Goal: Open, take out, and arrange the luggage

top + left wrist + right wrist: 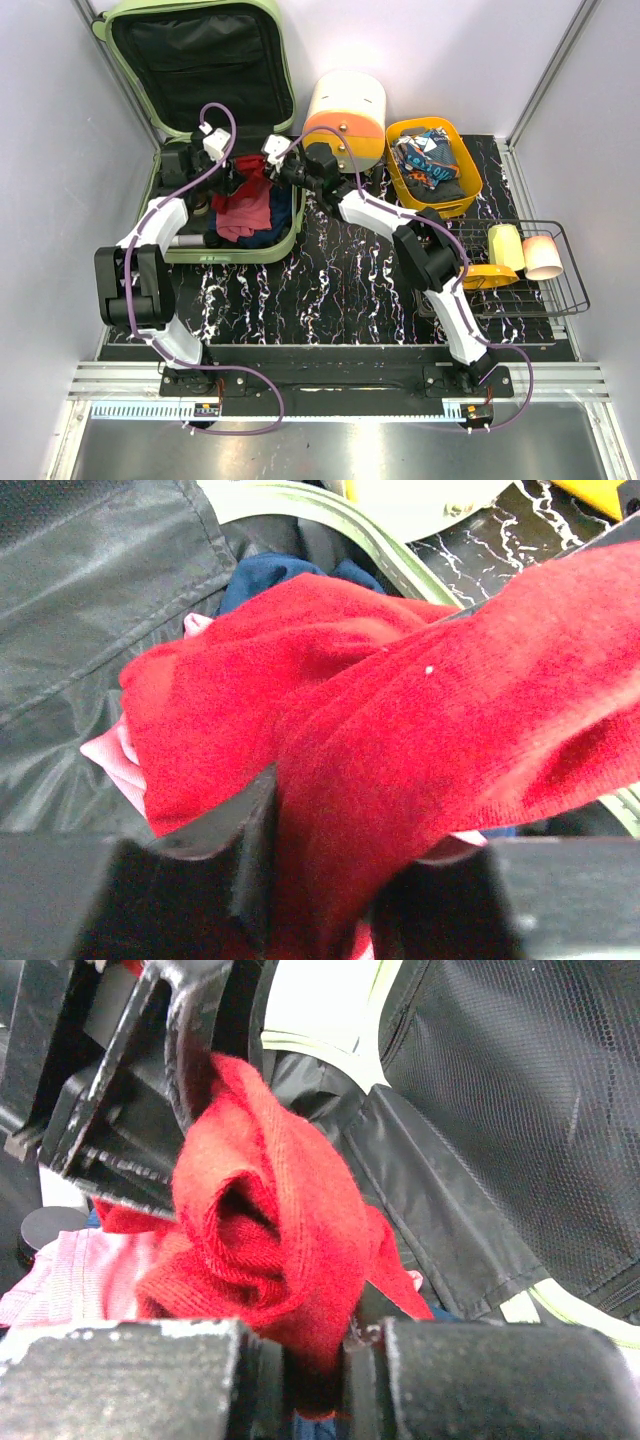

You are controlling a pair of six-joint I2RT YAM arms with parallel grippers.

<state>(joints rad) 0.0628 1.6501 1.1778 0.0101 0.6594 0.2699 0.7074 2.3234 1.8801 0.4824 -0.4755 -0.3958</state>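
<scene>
The suitcase is lying open at the back left corner of the table, with its lid leaning upright against the wall. Both arms are reaching over its lower half. The left gripper is clamping a red cloth that is filling the gap between its jaws. The right gripper is pinching another fold of the same cloth, its jaws nearly together. A pink cloth and a navy cloth are lying underneath in the suitcase.
</scene>
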